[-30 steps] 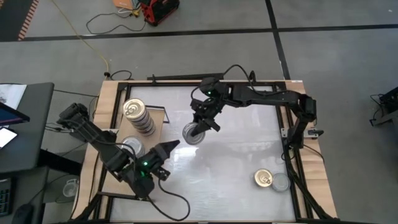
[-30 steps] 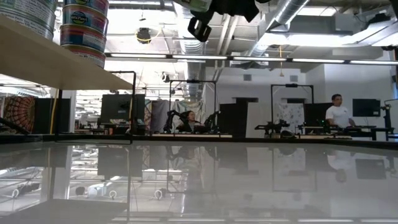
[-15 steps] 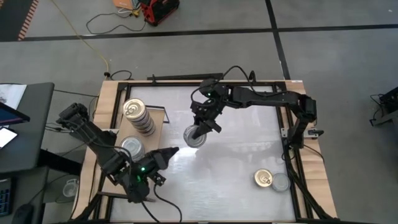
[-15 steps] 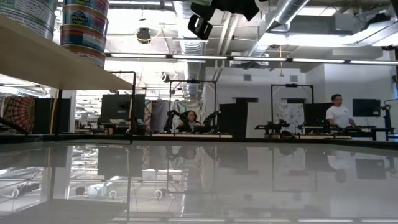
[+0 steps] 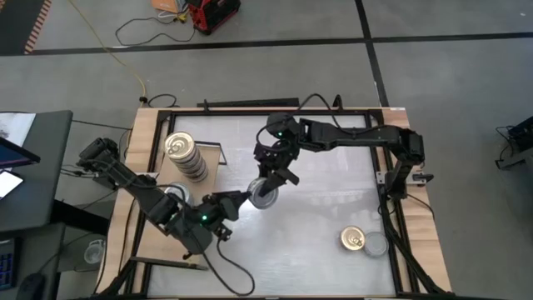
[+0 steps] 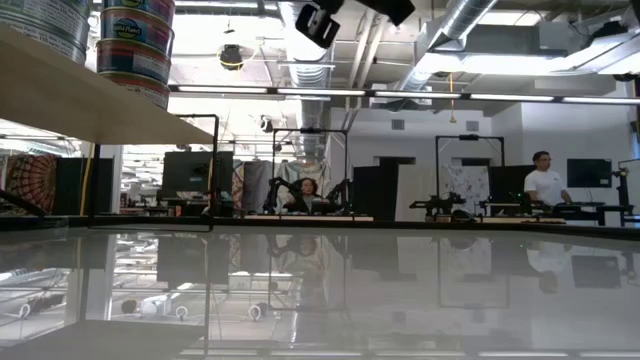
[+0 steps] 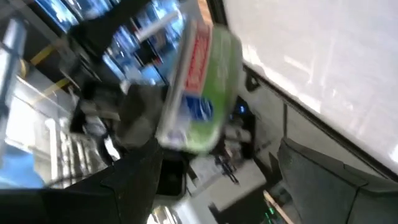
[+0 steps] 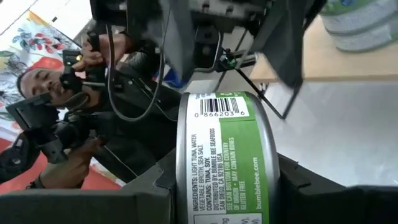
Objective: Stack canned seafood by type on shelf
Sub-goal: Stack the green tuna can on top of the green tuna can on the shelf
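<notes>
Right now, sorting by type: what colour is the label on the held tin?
Green, on the tin; right wrist view shows it best.

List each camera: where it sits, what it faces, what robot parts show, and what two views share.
High: overhead, facing down on the table; both arms, right tool shut on a tin.
Low: table height, facing the room; shelf and an arm at the top edge.
Left wrist: on the left arm, facing the tin; its open fingers.
Right wrist: on the right arm, facing the left arm; fingers on the tin.
Both wrist views share the tin.
</notes>
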